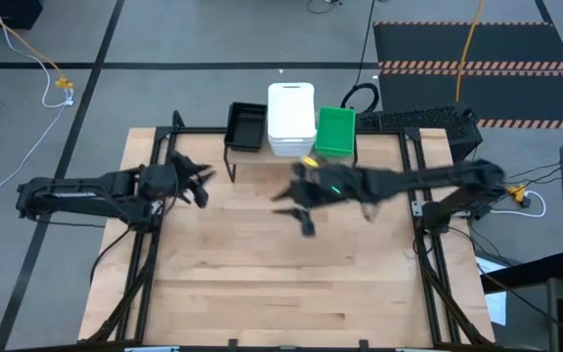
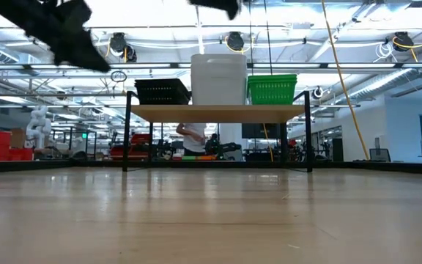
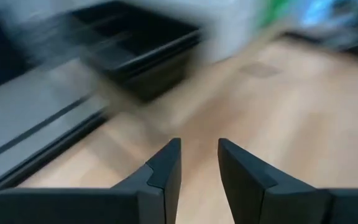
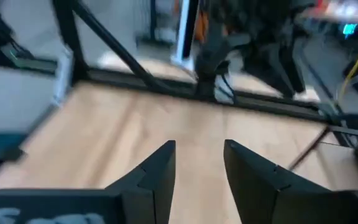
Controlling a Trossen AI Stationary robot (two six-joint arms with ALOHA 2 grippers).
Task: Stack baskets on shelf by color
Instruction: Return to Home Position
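matte black arms point(image 1: 76, 196); angular tapered black fingers point(image 3: 165, 174).

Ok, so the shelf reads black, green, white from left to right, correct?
No: the high view shows the white baskets in the middle and the green baskets on the right; the black baskets are on the left of the shelf, as you said.

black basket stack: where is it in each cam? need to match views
High: black stack at the shelf's left end, upper centre of picture.
Low: black stack on the shelf board, left of centre.
Left wrist: black stack ahead of the fingers, blurred.
Right wrist: not in it.
Landmark: the taller white stack stands right beside it, green stack on the far side.
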